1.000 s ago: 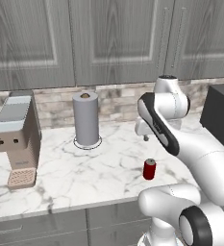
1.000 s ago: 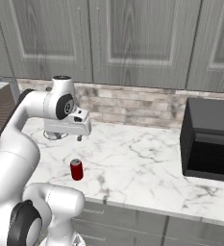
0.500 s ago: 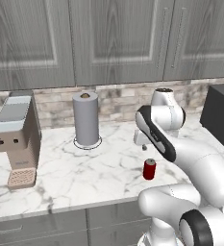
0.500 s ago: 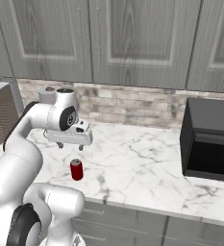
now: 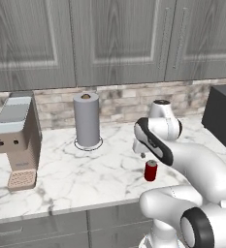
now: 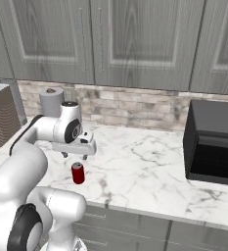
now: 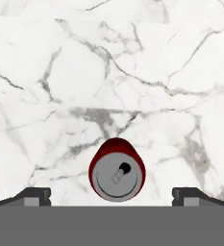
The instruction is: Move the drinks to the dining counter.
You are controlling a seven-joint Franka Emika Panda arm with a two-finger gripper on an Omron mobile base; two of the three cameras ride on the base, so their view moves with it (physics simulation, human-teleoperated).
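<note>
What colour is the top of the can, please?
Silver, above red sides on the can; the hand view shows it best.

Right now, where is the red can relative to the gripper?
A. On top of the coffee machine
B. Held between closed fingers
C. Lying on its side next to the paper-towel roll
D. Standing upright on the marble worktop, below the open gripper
D: the hand view looks down on the silver top of the red can, which stands on the worktop between the fingertips of the wide-open gripper.

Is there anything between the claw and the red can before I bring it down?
Nothing visible. The open claw hangs directly above the red can, its tips apart on either side, with bare marble worktop around. The paper-towel roll stands well off to the side.
</note>
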